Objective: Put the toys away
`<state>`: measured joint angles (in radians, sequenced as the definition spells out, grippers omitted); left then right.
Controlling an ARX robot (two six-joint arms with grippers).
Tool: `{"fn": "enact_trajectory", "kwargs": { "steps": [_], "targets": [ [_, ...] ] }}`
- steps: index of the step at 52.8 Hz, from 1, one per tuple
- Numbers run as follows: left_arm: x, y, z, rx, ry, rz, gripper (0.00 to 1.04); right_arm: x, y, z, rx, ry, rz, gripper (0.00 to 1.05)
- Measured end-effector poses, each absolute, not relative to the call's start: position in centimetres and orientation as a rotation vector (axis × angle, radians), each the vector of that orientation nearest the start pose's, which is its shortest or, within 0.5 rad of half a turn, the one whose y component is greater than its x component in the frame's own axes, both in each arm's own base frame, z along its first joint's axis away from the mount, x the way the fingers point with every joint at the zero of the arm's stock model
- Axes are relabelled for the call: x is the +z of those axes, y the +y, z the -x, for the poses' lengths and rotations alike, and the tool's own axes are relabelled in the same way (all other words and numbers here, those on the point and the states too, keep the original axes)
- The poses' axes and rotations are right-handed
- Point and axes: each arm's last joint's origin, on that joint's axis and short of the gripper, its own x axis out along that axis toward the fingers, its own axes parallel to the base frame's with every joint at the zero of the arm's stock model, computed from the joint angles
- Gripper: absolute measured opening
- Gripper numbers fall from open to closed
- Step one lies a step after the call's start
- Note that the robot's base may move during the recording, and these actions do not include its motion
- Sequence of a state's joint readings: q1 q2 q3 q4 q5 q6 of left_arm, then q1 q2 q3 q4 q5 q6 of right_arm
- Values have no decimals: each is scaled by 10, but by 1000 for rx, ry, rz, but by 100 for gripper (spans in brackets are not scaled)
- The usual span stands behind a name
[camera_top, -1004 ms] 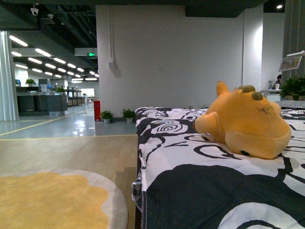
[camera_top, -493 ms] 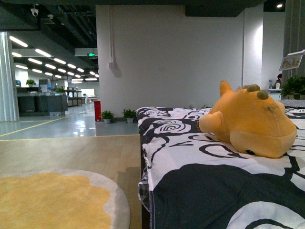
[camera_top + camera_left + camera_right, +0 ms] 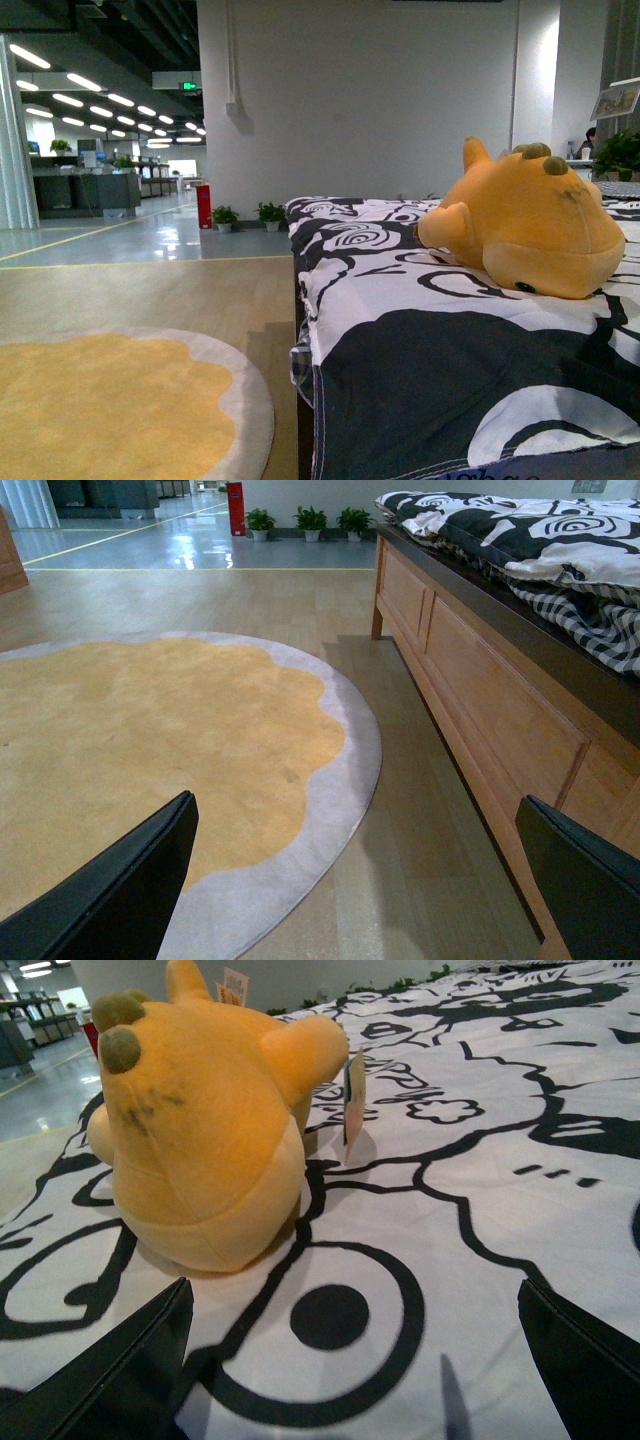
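Observation:
An orange-yellow plush toy [image 3: 530,220] with olive-brown nubs and a small black eye lies on the black-and-white patterned bed cover [image 3: 400,330]. In the right wrist view the same toy [image 3: 205,1120] rests on the cover [image 3: 480,1210], a paper tag hanging at its side. My right gripper [image 3: 350,1380] hovers open over the cover just short of the toy, nothing between its fingers. My left gripper [image 3: 365,890] stands open low over the wooden floor, beside the bed frame. Neither arm shows in the front view.
A round yellow rug with a grey border [image 3: 120,410] lies on the floor left of the bed; it shows in the left wrist view too, rug [image 3: 150,740]. The wooden bed frame [image 3: 480,700] runs alongside. Potted plants [image 3: 245,216] and a red extinguisher stand by the far wall.
The front view has shifted: the toy and bed now sit slightly higher in frame, and the rug appears larger. The toy itself has not moved on the cover.

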<state>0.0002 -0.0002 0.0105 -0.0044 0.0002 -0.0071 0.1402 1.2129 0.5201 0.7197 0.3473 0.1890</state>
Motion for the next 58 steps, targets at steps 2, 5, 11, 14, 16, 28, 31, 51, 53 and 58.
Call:
{"fn": "enact_trajectory", "kwargs": {
  "steps": [2,5,11,14,16,28,31,51,53,58],
  "targets": [
    [167,0,-97,0,-6,7,98,245,29,-257,-205,-48,-193,98],
    [167,0,-97,0,-6,7,98,249,33,-266,-211,-59,-185,98],
    [167,0,-97,0,-6,7,98,257,38,-281,-227,-86,-169,98],
    [167,0,-97,0,-6,7,98,263,40,-289,-241,-108,-157,98],
    [167,0,-97,0,-6,7,98,266,41,-292,-253,-119,-147,98],
    [167,0,-97,0,-6,7,98,283,52,-311,-265,-174,-95,98],
    [167,0,-97,0,-6,7,98,284,57,-316,-259,-182,-77,98],
    [167,0,-97,0,-6,7,98,293,95,-355,-227,-173,87,98],
    [167,0,-97,0,-6,7,98,293,96,-363,-260,-132,113,98],
    [167,0,-97,0,-6,7,98,285,95,-382,-330,-26,171,98]
  ]
}}
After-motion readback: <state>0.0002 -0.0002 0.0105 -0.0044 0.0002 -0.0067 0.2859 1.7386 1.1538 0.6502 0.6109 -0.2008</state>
